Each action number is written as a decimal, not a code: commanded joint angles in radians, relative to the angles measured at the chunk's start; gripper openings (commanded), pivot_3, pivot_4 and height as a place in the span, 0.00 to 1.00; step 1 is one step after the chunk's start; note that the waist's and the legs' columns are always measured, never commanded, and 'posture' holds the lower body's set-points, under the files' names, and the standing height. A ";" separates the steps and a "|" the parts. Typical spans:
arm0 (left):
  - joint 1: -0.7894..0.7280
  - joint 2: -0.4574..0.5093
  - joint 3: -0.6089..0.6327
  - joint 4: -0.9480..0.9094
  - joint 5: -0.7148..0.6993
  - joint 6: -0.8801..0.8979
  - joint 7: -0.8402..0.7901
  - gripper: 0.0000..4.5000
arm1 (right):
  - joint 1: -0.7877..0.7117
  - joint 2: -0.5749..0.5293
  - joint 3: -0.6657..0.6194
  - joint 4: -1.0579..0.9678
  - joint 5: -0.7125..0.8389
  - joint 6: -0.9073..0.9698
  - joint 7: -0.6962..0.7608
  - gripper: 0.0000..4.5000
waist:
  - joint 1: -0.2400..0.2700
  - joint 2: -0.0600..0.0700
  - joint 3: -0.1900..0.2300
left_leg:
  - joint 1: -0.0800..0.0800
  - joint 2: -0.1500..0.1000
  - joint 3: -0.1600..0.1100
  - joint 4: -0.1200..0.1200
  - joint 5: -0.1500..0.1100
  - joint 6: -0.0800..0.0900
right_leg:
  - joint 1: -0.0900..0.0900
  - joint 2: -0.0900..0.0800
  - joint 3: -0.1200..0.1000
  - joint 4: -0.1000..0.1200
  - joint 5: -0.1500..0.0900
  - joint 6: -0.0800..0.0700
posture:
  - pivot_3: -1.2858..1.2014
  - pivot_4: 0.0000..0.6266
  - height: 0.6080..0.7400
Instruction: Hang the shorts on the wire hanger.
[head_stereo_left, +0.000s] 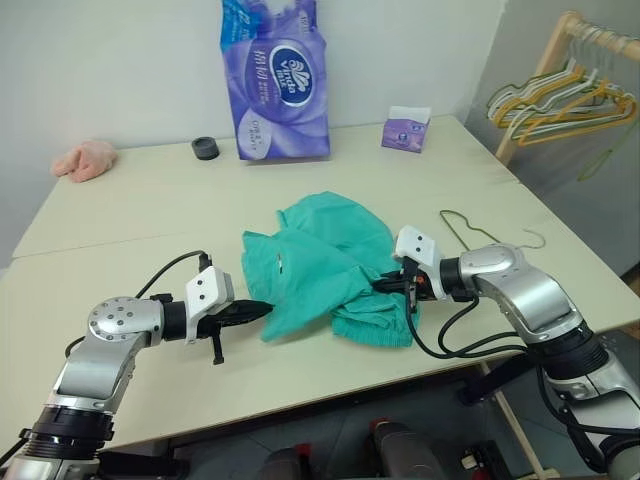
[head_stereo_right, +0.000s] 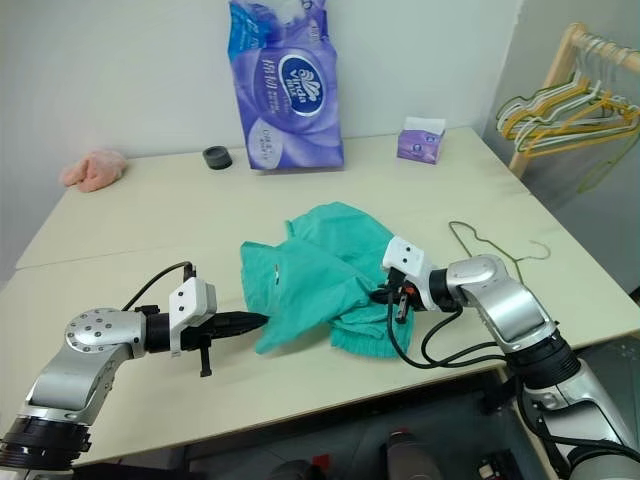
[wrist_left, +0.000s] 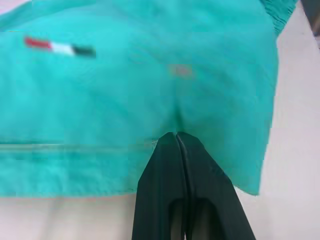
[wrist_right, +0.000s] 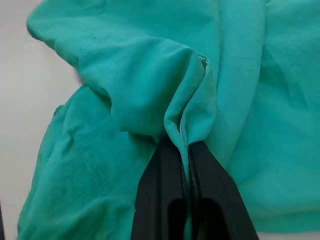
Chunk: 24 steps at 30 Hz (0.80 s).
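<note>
Near the desk's front edge, the crumpled teal shorts are pinched by the closed right gripper, with the closed left gripper empty at their hem.

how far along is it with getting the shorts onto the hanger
Early stage. Done: the right pincer has gripped the shorts, shut on a bunched fold. In hand: the shorts are mostly still on the table. Left: the wire hanger lies untouched beside them, nothing threaded over it.
</note>
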 joint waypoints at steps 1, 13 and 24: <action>0.007 0.047 0.002 -0.099 -0.098 0.129 -0.062 0.25 | -0.022 0.003 0.005 -0.030 -0.018 -0.047 0.007 0.00 | -0.003 0.000 0.000 | 0.000 0.000 -0.001 0.000 0.000 0.000 | 0.000 0.000 0.000 0.000 0.000 0.000 | 0.44 0.17 1.00; 0.003 0.207 0.072 -0.313 -0.415 0.488 -0.196 1.00 | -0.012 -0.006 0.029 -0.018 -0.061 -0.080 0.016 0.00 | 0.004 -0.004 0.010 | 0.000 0.000 -0.001 0.000 0.000 0.000 | 0.000 0.000 -0.001 0.000 -0.001 0.002 | 0.44 0.16 1.00; -0.057 0.297 0.046 0.026 0.080 0.008 -0.007 1.00 | -0.010 0.055 0.027 0.003 -0.098 -0.089 -0.062 0.00 | 0.006 -0.004 0.016 | 0.000 -0.001 -0.001 0.000 0.000 0.000 | 0.000 0.000 0.000 -0.001 0.000 0.000 | 0.45 0.16 1.00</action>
